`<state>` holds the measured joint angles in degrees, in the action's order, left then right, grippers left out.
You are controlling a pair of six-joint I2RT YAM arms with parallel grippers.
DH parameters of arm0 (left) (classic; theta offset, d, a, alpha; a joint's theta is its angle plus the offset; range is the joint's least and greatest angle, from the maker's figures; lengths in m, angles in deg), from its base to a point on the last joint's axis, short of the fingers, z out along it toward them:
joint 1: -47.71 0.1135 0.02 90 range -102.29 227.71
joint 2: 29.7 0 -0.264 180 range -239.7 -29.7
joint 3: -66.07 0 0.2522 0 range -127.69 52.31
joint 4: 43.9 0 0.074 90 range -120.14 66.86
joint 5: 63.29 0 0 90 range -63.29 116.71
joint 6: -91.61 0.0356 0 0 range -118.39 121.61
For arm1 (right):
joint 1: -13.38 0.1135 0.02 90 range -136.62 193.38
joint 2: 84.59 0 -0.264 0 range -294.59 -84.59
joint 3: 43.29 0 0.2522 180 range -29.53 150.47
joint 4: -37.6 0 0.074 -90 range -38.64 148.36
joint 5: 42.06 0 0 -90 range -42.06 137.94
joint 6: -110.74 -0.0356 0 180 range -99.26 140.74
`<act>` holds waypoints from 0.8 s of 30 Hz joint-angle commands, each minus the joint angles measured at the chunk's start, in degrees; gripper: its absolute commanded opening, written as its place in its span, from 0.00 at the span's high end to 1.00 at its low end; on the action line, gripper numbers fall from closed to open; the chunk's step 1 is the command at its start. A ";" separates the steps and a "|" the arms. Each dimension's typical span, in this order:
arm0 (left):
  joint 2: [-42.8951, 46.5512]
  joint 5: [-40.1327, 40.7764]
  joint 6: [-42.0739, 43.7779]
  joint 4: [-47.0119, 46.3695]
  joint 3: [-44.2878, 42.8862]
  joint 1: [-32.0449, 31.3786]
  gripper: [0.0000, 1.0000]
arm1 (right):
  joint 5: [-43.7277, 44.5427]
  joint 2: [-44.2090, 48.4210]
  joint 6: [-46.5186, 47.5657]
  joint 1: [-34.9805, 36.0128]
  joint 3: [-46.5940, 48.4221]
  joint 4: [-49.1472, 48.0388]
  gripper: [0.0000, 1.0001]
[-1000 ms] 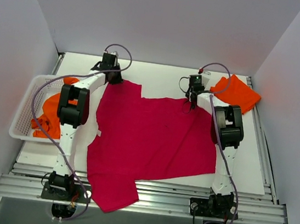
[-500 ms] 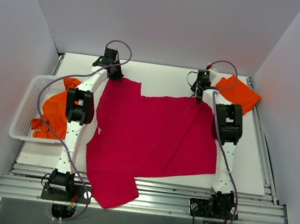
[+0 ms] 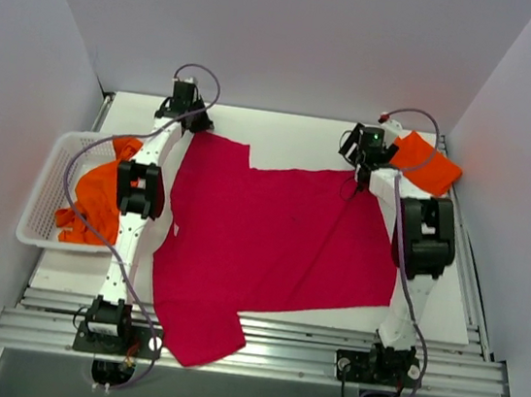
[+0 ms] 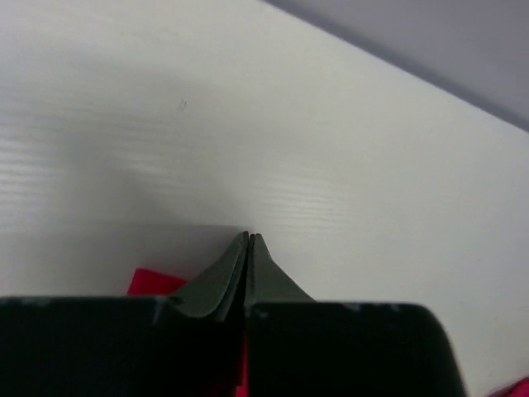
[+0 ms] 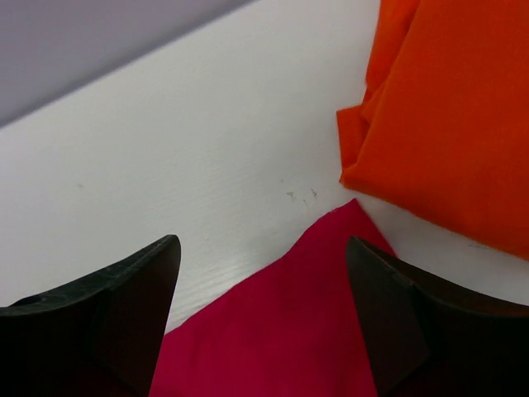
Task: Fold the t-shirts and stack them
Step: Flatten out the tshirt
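The crimson t-shirt (image 3: 269, 243) lies spread flat across the table, one sleeve hanging over the near edge. My left gripper (image 3: 188, 122) is at its far left corner, shut on the cloth. In the left wrist view the gripper (image 4: 250, 236) has its jaws pressed together, with red cloth (image 4: 152, 283) showing beside and between the fingers. My right gripper (image 3: 359, 171) stands open over the shirt's far right corner (image 5: 331, 322), with the gripper (image 5: 260, 241) holding nothing. A folded orange t-shirt (image 3: 425, 162) (image 5: 446, 116) lies just beyond that corner. More orange t-shirts (image 3: 92, 197) sit in the basket.
The white mesh basket (image 3: 43, 191) stands at the table's left edge beside the left arm. Grey walls close in the back and both sides. Metal rails (image 3: 255, 349) run along the near edge by the arm bases.
Both grippers moved toward the far wall, drawing the shirt's far edge out straighter. The right gripper opened and let go of the far right corner. The left stayed shut.
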<state>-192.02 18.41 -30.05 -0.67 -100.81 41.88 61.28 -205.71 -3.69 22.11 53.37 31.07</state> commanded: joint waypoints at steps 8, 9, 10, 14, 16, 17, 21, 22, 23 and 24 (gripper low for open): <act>22.47 -1.46 0.10 -33.51 21.27 -0.68 0.08 | 8.01 23.82 4.47 4.27 -13.63 -10.91 0.23; 24.49 -1.72 0.89 -33.43 21.80 -0.59 0.07 | 8.19 24.78 4.65 4.62 -13.98 -10.65 0.23; 28.16 -1.81 1.16 -32.04 22.77 -0.59 0.07 | 8.62 25.23 4.48 5.24 -14.25 -9.60 0.23; 37.14 -0.41 2.91 -21.93 29.26 -2.08 0.18 | 9.16 28.48 4.04 6.82 -18.37 -9.85 0.23; 42.84 3.53 4.32 -20.60 35.66 -3.13 0.27 | 9.16 30.32 3.42 7.09 -19.78 -9.85 0.23; 44.44 4.85 4.50 -20.77 42.66 -3.66 0.33 | 8.98 30.76 2.90 7.26 -20.31 -9.50 0.23; 49.38 6.98 3.98 -21.74 56.74 -6.03 0.89 | 8.72 34.62 1.84 7.79 -23.55 -7.83 0.24; 49.90 7.59 3.63 -21.48 58.79 -6.39 0.97 | 8.80 35.42 1.66 7.97 -24.26 -7.74 0.24; 50.00 7.77 3.36 -21.22 60.55 -6.65 0.98 | 8.98 36.12 1.57 8.05 -24.88 -7.57 0.24; 49.91 7.77 3.01 -21.56 63.79 -7.35 0.98 | 8.89 37.70 1.40 8.32 -26.02 -7.31 0.24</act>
<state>-138.47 23.75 -26.68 -25.69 -45.03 35.61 68.34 -173.97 -1.15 29.65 28.60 24.43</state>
